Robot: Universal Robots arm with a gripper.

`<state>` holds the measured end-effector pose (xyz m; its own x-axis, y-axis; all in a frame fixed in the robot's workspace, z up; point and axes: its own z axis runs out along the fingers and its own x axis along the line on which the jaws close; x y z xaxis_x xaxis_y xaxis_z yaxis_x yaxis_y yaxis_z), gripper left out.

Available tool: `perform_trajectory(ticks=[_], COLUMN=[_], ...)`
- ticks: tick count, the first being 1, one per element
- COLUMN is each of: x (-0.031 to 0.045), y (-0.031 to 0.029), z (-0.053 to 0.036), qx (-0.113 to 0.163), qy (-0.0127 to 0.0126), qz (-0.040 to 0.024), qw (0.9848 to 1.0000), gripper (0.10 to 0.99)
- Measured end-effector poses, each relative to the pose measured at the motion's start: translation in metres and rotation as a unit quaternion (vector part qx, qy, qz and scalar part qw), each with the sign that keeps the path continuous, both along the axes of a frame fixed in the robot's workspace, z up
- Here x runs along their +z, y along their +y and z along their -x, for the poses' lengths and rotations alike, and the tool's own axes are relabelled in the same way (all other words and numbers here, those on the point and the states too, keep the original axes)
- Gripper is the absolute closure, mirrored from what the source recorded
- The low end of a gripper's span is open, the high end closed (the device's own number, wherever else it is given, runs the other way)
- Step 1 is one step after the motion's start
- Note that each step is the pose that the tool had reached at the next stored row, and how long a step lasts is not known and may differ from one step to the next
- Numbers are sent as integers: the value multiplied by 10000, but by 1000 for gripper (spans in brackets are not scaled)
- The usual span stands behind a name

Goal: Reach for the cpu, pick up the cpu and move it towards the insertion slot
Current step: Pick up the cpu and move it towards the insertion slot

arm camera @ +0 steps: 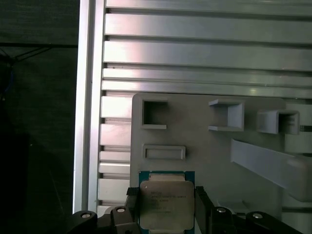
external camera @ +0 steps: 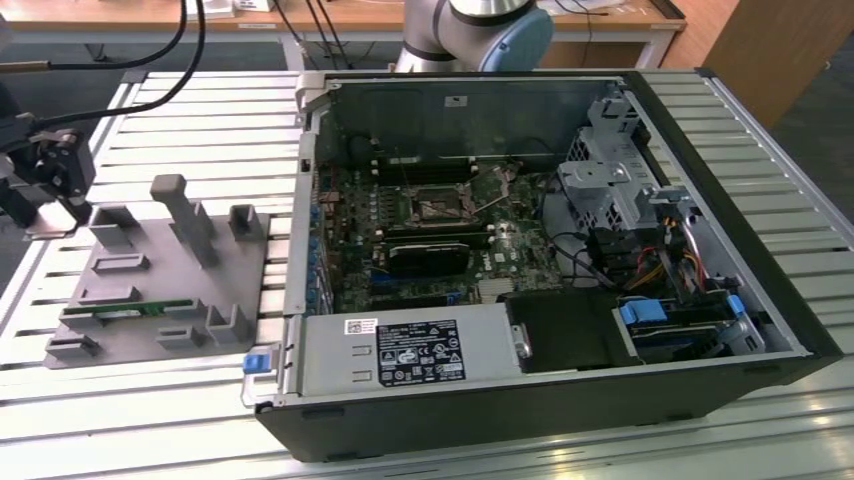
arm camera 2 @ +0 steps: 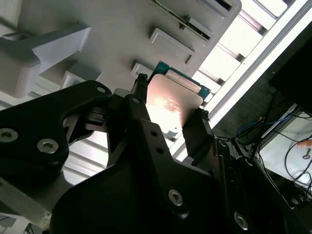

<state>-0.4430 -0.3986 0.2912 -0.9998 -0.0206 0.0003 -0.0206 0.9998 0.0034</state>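
Held in the black two-fingered gripper [arm camera: 165,207]: the small flat square cpu [arm camera: 165,202] with silvery-grey metal top, pinched by two opposite edges between fingers [arm camera: 201,204] closed only to its width. Poised over one edge of the grey plastic tray [arm camera: 209,156] (green rim of the chip plain in both wrist views). Well apart from the small square black insertion slot [external camera: 437,207], silver-framed, inside the open black computer case [external camera: 747,330].
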Motion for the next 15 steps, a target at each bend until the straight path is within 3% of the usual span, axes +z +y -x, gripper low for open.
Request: perform_trajectory(ticks=[15], x=[115], y=[14], z=[0], qx=[0], qy=[1], qz=[25], qw=[10000], gripper=[545])
